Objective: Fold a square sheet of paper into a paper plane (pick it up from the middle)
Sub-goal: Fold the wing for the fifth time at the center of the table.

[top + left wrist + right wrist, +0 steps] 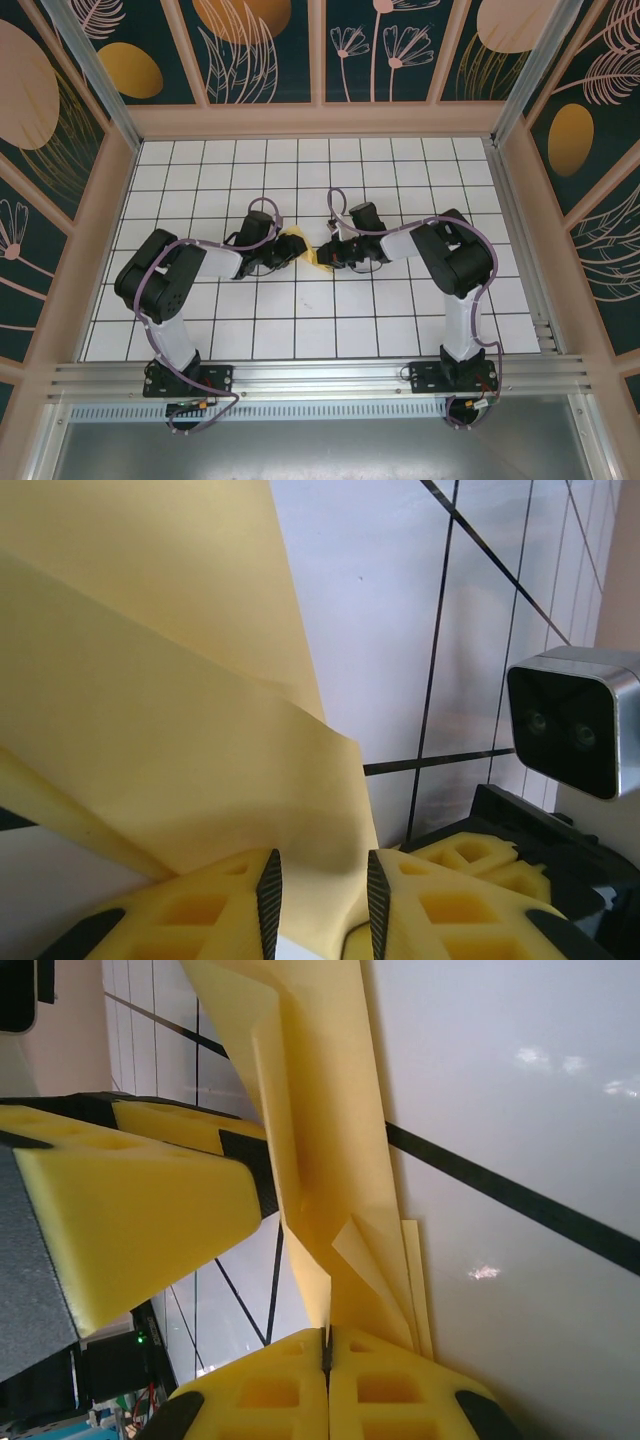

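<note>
The square sheet of paper [297, 240] is pale yellow and folded into a long creased wedge, lying between both grippers at mid-table. In the right wrist view its layered folds [320, 1110] run down into my right gripper [326, 1345], which is shut on the lower edge. In the left wrist view a wide flap of the paper [150, 680] bulges between the pads of my left gripper [322, 895], whose jaws stand apart around it. From above, the left gripper [288, 255] and right gripper [322, 255] face each other across the paper.
White grid-tiled table [300, 320] with black lines lies under both arms. The right wrist's camera housing [575, 720] is close beside the left gripper. A left yellow finger [130, 1200] hangs near the paper. Frame walls [120, 200] enclose the table.
</note>
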Controlling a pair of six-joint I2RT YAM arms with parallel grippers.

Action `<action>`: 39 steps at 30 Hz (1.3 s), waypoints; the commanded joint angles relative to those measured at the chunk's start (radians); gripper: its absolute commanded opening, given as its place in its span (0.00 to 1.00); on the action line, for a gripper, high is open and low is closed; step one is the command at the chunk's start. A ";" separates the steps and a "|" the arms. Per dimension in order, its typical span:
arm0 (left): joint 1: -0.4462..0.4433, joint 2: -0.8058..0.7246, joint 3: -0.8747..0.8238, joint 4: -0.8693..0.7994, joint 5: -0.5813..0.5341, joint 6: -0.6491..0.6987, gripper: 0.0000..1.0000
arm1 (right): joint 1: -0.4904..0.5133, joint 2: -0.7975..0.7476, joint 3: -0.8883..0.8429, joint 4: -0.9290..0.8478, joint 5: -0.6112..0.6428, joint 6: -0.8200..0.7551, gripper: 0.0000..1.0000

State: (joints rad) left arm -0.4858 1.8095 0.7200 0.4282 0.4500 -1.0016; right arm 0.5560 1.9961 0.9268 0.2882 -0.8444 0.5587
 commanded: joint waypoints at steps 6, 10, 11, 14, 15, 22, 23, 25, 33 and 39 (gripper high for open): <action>0.001 0.046 0.027 -0.145 -0.124 0.052 0.32 | -0.033 -0.062 -0.006 -0.078 -0.005 -0.026 0.13; 0.001 0.054 0.033 -0.153 -0.131 0.049 0.32 | -0.037 -0.089 -0.028 -0.091 0.000 -0.034 0.12; 0.001 0.056 0.035 -0.155 -0.133 0.049 0.32 | -0.039 -0.093 -0.036 -0.093 0.001 -0.036 0.12; 0.001 0.058 0.036 -0.162 -0.139 0.050 0.32 | -0.039 -0.097 -0.050 -0.103 -0.004 -0.046 0.09; 0.001 0.057 0.037 -0.165 -0.140 0.050 0.32 | -0.038 -0.095 -0.054 -0.109 -0.003 -0.051 0.08; 0.001 0.060 0.038 -0.178 -0.151 0.052 0.32 | -0.039 -0.075 -0.054 -0.157 0.018 -0.086 0.05; 0.001 0.060 0.038 -0.180 -0.152 0.050 0.32 | -0.039 -0.074 -0.049 -0.167 0.031 -0.089 0.04; 0.001 0.063 0.042 -0.187 -0.155 0.050 0.32 | -0.039 -0.074 -0.042 -0.181 0.046 -0.095 0.04; 0.001 0.069 0.051 -0.198 -0.158 0.051 0.32 | -0.028 -0.143 -0.026 -0.202 0.046 -0.162 0.17; 0.001 0.067 0.051 -0.192 -0.152 0.051 0.32 | -0.015 -0.147 -0.010 -0.228 0.067 -0.202 0.19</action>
State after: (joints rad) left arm -0.4961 1.8153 0.7784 0.3096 0.4183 -0.9947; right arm 0.5301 1.8763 0.8948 0.1028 -0.7979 0.4049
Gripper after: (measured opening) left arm 0.320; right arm 0.189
